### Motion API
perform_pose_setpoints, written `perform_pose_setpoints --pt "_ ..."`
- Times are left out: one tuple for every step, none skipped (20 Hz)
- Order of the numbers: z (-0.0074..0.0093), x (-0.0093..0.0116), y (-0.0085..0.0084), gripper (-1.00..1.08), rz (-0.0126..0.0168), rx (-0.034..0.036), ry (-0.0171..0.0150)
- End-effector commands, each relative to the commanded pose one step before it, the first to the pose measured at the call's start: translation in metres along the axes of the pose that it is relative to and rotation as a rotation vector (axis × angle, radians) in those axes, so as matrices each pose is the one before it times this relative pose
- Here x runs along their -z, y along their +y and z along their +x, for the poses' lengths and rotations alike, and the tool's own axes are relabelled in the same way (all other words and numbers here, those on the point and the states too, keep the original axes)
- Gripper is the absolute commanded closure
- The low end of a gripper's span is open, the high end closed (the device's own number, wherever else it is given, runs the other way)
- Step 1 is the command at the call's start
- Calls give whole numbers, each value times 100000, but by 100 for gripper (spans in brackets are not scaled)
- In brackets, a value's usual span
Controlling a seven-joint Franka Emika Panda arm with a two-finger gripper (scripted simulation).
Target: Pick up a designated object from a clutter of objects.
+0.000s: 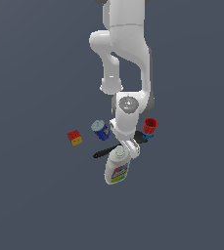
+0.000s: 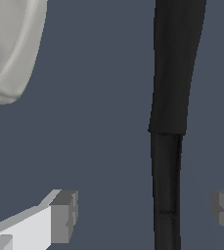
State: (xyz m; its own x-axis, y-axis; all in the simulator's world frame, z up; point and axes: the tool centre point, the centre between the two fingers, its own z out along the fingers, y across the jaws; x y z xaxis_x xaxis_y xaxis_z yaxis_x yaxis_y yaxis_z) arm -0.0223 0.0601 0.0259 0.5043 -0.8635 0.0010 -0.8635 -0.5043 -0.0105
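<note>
Spatula (image 2: pixel 167 122) lies lengthwise between the parted fingers (image 2: pixel 64 215); gripper (image 2: pixel 145 215) open.

In the exterior view, the middle of the black spatula (image 1: pixel 102 153) is being covered by the arm (image 1: pixel 125 122), but the gripper is visible. In the wrist view, the spatula (image 2: pixel 169 122) and the white bottle (image 2: pixel 8 49) are being cropped by the edges.
</note>
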Motion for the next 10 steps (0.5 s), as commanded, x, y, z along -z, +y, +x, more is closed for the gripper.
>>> perform_pose_setpoints --pt "433 -867 610 -92 -1058 -942 -100" --pt "0 -25 -3 -92 0 0 0" --pt "0 0 0 108 0 0 0" --pt "0 0 0 108 0 0 0" --pt "0 0 0 108 0 0 0" --pt "0 0 0 108 0 0 0" --pt "0 0 0 108 0 0 0" --pt "0 0 0 108 0 0 0" --pt "0 0 0 108 0 0 0" --pt "0 0 0 108 0 0 0"
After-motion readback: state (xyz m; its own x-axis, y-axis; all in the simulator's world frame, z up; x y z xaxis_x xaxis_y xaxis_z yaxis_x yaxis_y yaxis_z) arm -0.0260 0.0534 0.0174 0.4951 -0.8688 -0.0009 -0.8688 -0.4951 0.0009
